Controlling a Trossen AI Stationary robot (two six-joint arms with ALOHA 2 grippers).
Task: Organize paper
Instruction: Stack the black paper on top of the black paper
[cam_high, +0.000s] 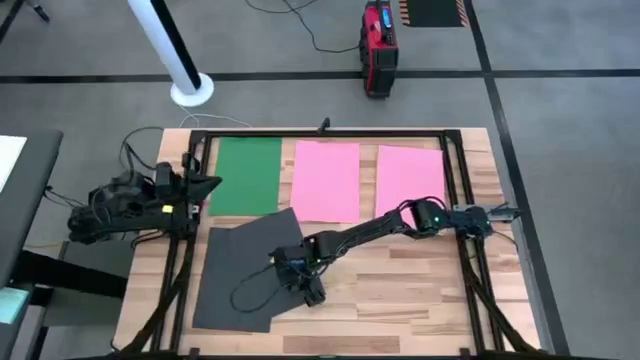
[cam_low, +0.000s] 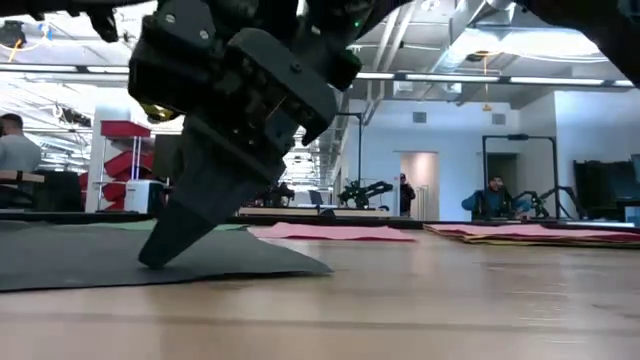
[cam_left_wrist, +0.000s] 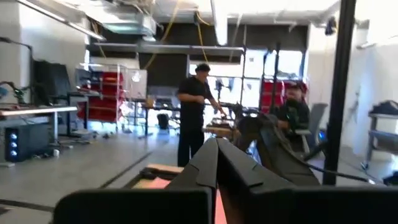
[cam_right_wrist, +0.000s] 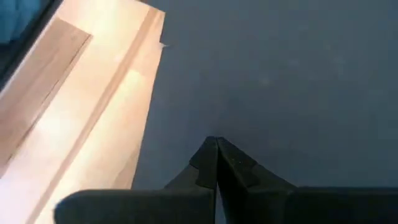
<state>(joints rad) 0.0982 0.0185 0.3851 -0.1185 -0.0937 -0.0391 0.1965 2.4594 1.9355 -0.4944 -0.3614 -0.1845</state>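
right hand (cam_high: 312, 292) is closed w/ tips pressed down on the dark grey sheet (cam_high: 243, 268), lying crooked at the counter (cam_high: 400, 280) front-left, so keep light even pressure & drag it slowly square w/ the green sheet (cam_high: 248, 174) to avoid buckling.

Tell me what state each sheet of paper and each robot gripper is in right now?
Dark grey sheet: flat on the table, skewed, right gripper tip pressing on it.
Green sheet: flat, square to the table edge.
Left pink sheet: flat, straight.
Right pink sheet: flat, slightly turned.
Right gripper: shut, tip down on the dark grey sheet.
Left gripper: shut, parked at the table's left edge, holding nothing.
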